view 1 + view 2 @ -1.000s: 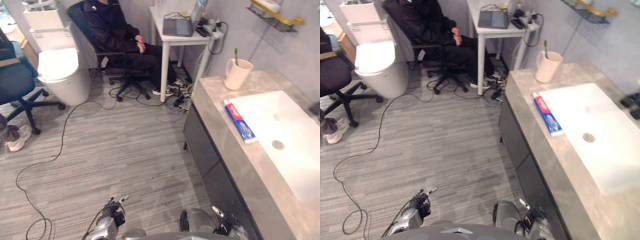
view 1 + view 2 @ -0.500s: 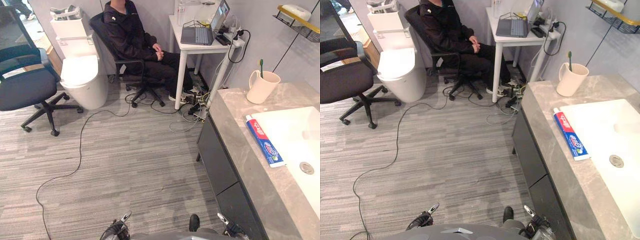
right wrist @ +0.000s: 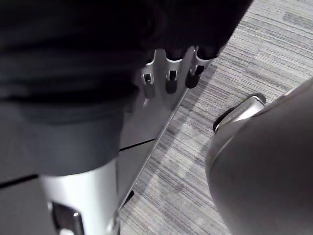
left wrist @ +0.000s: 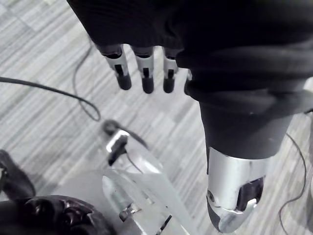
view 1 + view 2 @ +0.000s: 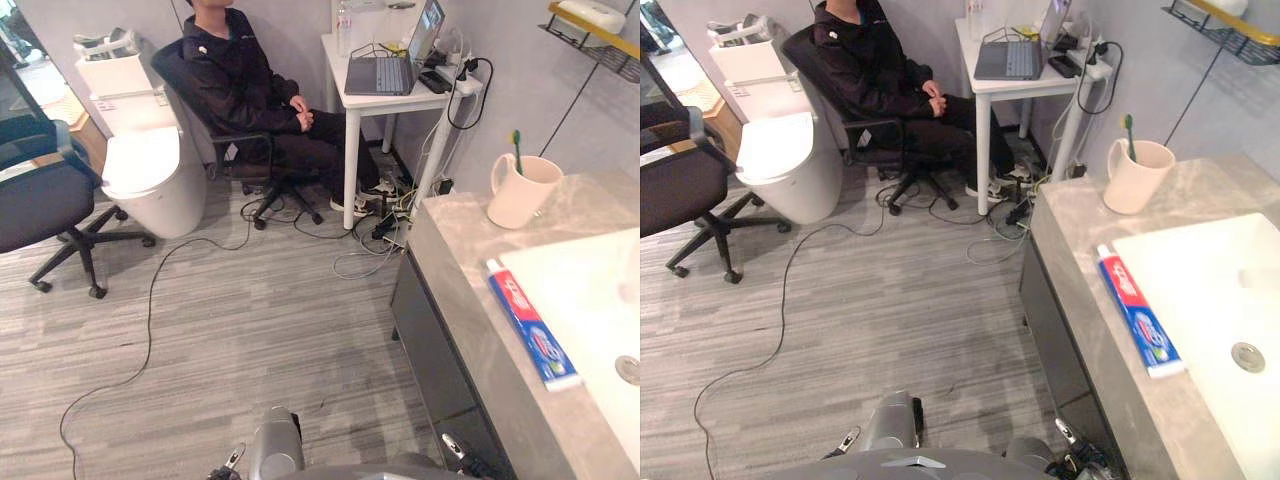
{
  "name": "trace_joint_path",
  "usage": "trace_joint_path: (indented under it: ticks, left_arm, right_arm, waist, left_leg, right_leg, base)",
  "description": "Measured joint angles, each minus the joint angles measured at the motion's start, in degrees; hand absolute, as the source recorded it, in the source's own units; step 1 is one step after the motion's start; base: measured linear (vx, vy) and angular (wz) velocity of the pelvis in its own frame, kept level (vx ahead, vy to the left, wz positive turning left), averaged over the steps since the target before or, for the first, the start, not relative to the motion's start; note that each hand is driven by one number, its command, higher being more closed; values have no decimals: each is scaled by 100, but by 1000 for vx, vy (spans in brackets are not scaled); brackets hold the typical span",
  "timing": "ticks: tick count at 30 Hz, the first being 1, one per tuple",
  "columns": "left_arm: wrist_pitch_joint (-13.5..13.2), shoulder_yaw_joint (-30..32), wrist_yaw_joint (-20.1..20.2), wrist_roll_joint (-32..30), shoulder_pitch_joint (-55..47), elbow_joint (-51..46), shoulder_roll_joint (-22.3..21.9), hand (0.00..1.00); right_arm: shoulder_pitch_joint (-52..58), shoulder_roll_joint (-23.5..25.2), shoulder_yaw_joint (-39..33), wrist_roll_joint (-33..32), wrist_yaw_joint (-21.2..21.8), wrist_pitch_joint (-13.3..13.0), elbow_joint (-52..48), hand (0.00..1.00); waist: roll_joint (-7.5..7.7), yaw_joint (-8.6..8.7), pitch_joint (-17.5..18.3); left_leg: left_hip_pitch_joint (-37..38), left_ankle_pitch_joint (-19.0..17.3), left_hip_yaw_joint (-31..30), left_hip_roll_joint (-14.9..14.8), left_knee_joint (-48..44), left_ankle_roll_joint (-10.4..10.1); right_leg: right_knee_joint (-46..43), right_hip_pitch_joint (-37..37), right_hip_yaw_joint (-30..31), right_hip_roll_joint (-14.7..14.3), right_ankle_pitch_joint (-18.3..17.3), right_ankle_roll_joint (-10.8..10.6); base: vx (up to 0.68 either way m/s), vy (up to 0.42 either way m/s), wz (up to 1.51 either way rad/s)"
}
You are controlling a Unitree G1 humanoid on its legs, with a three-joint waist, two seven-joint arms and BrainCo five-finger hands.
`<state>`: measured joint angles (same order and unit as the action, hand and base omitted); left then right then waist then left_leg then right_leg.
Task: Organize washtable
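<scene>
The left hand (image 4: 143, 73) hangs low over the floor, fingers straight and relaxed, holding nothing, which reads as a resting pose with no task item in reach. The right hand (image 3: 168, 78) hangs empty too, fingers loose, near the dark cabinet front (image 5: 425, 320) of the washtable (image 5: 450, 240). On the counter a cream cup (image 5: 518, 192) stands upright with a green toothbrush (image 5: 516, 140) in it. The toothpaste tube (image 5: 530, 322) lies flat along the sink (image 5: 590, 290) edge, probably the piece to tidy.
</scene>
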<state>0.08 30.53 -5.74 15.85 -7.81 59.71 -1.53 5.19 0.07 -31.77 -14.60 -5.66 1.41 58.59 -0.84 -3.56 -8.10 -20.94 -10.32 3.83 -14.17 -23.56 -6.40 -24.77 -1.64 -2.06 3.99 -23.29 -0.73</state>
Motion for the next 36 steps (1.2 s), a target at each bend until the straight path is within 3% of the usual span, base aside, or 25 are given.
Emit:
trace_joint_path:
  ticks: [1, 2, 3, 4, 5, 7, 8, 9, 10, 11, 12, 14, 18, 21, 24, 26, 29, 31, 32, 33, 34, 36]
  left_arm:
    - [-24, -75, -11, 69, -17, -1, 23, 0]
    - [-32, -136, -13, 98, -60, 5, 67, 0]
    - [-39, -219, -12, 119, -131, 111, 169, 0]
    - [-27, -246, -24, 113, -187, 249, 361, 0]
    - [-24, -286, -26, 103, -137, 299, 414, 0]
    - [-27, -636, 20, -139, 1, 300, 644, 0]
    - [-32, -747, 42, -243, 90, 309, 657, 0]
    - [-34, -1035, 42, -421, 68, 301, 655, 0]
    - [-29, -1187, 55, -515, 40, 321, 662, 0]
    - [-44, -1369, 53, -518, 148, 261, 783, 0]
    - [-43, -1375, 54, -509, 189, 245, 809, 0]
    - [-54, -1441, 47, -496, 286, 235, 945, 0]
    - [-117, -1751, 81, -499, 415, 220, 999, 0]
    - [-88, -1751, 92, -506, 573, 325, 825, 0]
    - [-86, -1954, 143, -509, 609, 305, 542, 0]
    - [-70, -1968, 157, -508, 636, 309, 515, 0]
    - [-76, -1944, 179, -507, 666, 203, 554, 0]
    - [-77, -1921, 207, -506, 641, 78, 567, 0]
    - [-118, -1805, 248, -509, 644, 54, 530, 0]
    - [-118, -1684, 253, -509, 644, 51, 476, 0]
    - [-117, -1462, 249, -508, 611, 55, 376, 0]
    - [-120, -1343, 244, -522, 497, 88, 349, 0]
  right_arm:
    - [-39, 0, -72, 0, -21, -15, 20, 0]
    - [-38, 0, -131, 1, -49, -20, 58, 0]
    - [-124, 69, -260, 3, -82, -45, 94, 0]
    - [-166, 174, -252, 1, -71, -106, 250, 0]
    - [-165, 194, -269, 1, -65, -105, 291, 0]
    - [-163, 315, -480, -6, -55, -107, 277, 0]
    - [-215, 315, -493, -7, -52, -110, 264, 0]
    - [-160, 208, -455, -6, -52, -108, 272, 0]
    - [-188, 97, -380, -5, -51, -109, 288, 0]
    - [-257, 95, -245, 1, -27, -81, 314, 0]
    - [-322, 71, -237, 2, -13, -83, 329, 0]
    - [-557, 5, -200, 5, -7, -76, 484, 0]
    - [-657, 14, 307, 7, 64, -99, 448, 0]
    - [-683, -81, 525, 9, 72, -117, 439, 0]
    - [-508, -195, 529, 12, 63, -112, 445, 0]
    - [-499, -194, 529, 14, 64, -112, 453, 0]
    - [-467, -190, 529, 19, 64, -116, 459, 0]
    - [-460, -244, 543, 68, 68, -125, 449, 0]
    - [-481, -284, 560, 77, 68, -133, 439, 0]
    - [-526, -320, 560, 80, 62, -129, 440, 0]
    - [-564, -366, 562, 150, 66, -131, 441, 0]
    - [-603, -356, 670, 261, 84, -130, 441, 0]
  waist:
    - [10, -15, -4]
    - [62, -17, 27]
    - [234, -41, 117]
    - [498, 71, 269]
    - [548, 154, 300]
    - [504, 217, 271]
    - [417, 240, 231]
    - [338, 282, 364]
    - [196, 267, 386]
    - [300, 312, 406]
    - [222, 306, 362]
    - [146, 270, 195]
    - [106, 300, 163]
    - [51, 338, 71]
    - [-62, 352, 35]
    - [-34, 365, 1]
    - [44, 311, -278]
    - [-38, 281, -405]
    - [-46, 215, -474]
    - [-91, 177, -493]
    - [-160, 105, -520]
    - [-241, 72, -486]
  left_leg:
    - [19, 339, -336, 26, 752, -323]
    - [89, 618, -405, 90, 706, -521]
    - [217, 887, -484, 415, 519, -512]
    - [204, 594, -214, 560, 200, -338]
    - [193, 475, -125, 588, -5, -234]
    - [-11, 387, -12, 553, -1285, -137]
    - [-213, 177, -31, 581, -1537, -107]
    - [-37, 259, -40, 730, -520, 155]
    - [143, 98, 198, 697, -171, 320]
    - [393, 37, 860, 736, 5, 474]
    - [503, 28, 1059, 666, 92, 509]
    - [1329, 40, 1758, 516, 612, 547]
    - [2053, -26, 2447, 592, 820, 655]
    - [2220, -33, 2762, 736, 663, 664]
    - [2200, -31, 2703, 807, 569, 660]
    - [2168, -8, 2663, 769, 555, 623]
    - [2062, -13, 2509, 421, -191, 606]
    - [1654, 23, 2214, -21, -1404, 559]
    - [1309, -128, 1674, -8, -1868, 484]
    - [1293, -276, 1312, 144, -1748, 442]
    - [1311, -439, 569, 516, -1337, 308]
    - [1451, -390, -278, 895, -509, 180]
  right_leg:
    - [0, 51, 176, 36, -155, -113]
    - [12, 81, 314, 91, -230, -169]
    - [54, 95, 729, 276, -310, -255]
    - [119, 88, 1220, 468, -149, -369]
    - [116, 87, 1439, 493, -2, -325]
    - [-9, 84, 2116, 458, 867, -226]
    - [-94, 64, 2247, 459, 1067, -243]
    - [-250, -166, 2281, 513, 1358, -384]
    - [-295, -245, 2159, 608, 1485, -528]
    - [-81, -487, 1460, 1055, 1963, -559]
    - [-87, -527, 1050, 1101, 2009, -511]
    - [-419, -509, -251, 997, 1722, -429]
    - [-111, -246, -1950, 515, 1447, -239]
    - [887, 236, -2265, 543, 1425, -140]
    - [1675, 583, -2046, 444, 1438, -175]
    - [1827, 587, -2066, 374, 1454, -198]
    - [1838, 878, -2050, 206, 1459, -184]
    - [1848, 1069, -1975, 35, 1442, -109]
    - [1839, 1116, -1785, 20, 1377, -5]
    - [1805, 1112, -1656, 28, 1377, -5]
    - [1715, 1047, -1387, 60, 1377, -6]
    - [1673, 958, -1051, 32, 1371, -31]
  base:
    - [503, 284, -58]
    - [567, 327, -107]
    - [637, 317, -121]
    - [634, 307, -106]
    - [575, 307, -74]
    - [320, 330, -99]
    - [-116, 374, -138]
    - [-278, 391, -134]
    - [-113, 402, -173]
    - [33, 252, -154]
    - [74, 79, -165]
    - [86, -114, -191]
    - [75, -284, -183]
    - [13, -89, -117]
    - [4, -55, -36]
    - [3, -101, 5]
    - [-19, -133, 21]
    - [-76, -134, -8]
    - [-86, -67, -45]
    - [-101, 10, -90]
    - [-47, 84, -93]
    - [-102, 129, -112]
